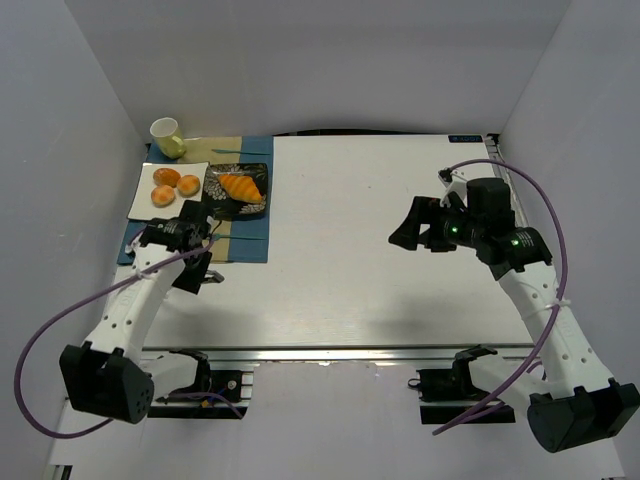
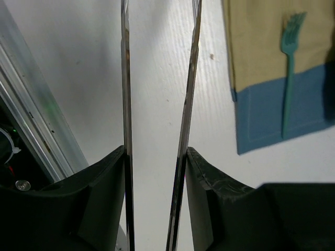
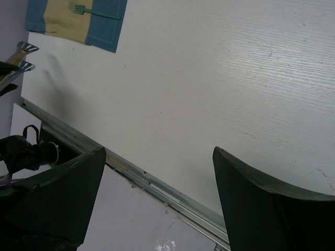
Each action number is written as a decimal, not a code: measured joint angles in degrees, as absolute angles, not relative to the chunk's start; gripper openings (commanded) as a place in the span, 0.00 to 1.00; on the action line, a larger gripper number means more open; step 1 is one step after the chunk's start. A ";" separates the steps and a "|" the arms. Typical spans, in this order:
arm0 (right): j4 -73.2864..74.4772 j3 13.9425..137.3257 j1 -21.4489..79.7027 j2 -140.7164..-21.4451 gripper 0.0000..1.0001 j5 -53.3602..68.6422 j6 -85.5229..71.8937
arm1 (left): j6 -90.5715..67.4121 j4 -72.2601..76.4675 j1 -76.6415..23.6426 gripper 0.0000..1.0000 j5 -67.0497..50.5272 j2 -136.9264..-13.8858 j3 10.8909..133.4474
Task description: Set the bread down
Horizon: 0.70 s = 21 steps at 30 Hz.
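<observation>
The bread (image 1: 240, 187), a long golden-orange ridged croissant, lies on a black patterned plate (image 1: 258, 205) at the far left. My left gripper (image 1: 200, 262) is just near of that plate, over the placemat's near edge. In the left wrist view this gripper (image 2: 156, 151) is shut on metal tongs (image 2: 126, 78). The tong arms stand apart over bare table with nothing between them. The tong tips show in the right wrist view (image 3: 23, 49). My right gripper (image 1: 405, 235) is open and empty above the table's right half (image 3: 157, 151).
Three round buns (image 1: 172, 186) sit on a white plate (image 1: 142, 190) left of the black plate. A pale cup (image 1: 167, 137) stands behind them. A teal fork (image 2: 287, 78) lies on the blue-and-tan placemat (image 2: 261, 52). A metal rail (image 3: 157, 183) runs along the table's near edge.
</observation>
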<state>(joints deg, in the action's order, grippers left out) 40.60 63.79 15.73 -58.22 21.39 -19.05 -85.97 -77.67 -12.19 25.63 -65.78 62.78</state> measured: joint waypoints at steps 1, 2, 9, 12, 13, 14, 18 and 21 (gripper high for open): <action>40.45 63.79 16.23 -58.22 0.89 21.56 -19.05 | -86.67 -77.69 -12.19 0.56 26.17 -66.81 62.06; 40.42 63.79 16.73 -58.19 0.89 21.67 -19.07 | -87.22 -77.71 -12.19 0.56 26.74 -68.03 61.56; 40.21 63.79 18.33 -58.22 0.89 22.26 -19.05 | -89.91 -76.71 -12.19 0.58 30.41 -74.46 59.59; 40.16 63.79 18.52 -58.22 0.89 22.24 -19.03 | -90.98 -76.38 -12.19 0.58 30.70 -74.50 55.96; 40.14 63.79 18.52 -58.22 0.89 22.24 -19.03 | -91.42 -76.05 -12.19 0.58 30.68 -74.50 54.39; 40.14 63.79 18.52 -58.22 0.89 22.24 -19.00 | -91.72 -75.64 -12.19 0.58 30.65 -74.50 52.97; 40.16 63.79 18.52 -58.22 0.89 21.98 -18.87 | -92.90 -72.55 -12.19 0.59 30.50 -74.61 48.01; 40.16 63.79 18.57 -58.22 0.89 21.67 -18.83 | -92.77 -70.54 -12.19 0.60 30.63 -76.31 47.40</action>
<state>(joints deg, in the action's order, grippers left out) 40.16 63.79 18.57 -58.22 21.67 -18.83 -92.77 -70.54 -12.19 30.63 -76.31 47.40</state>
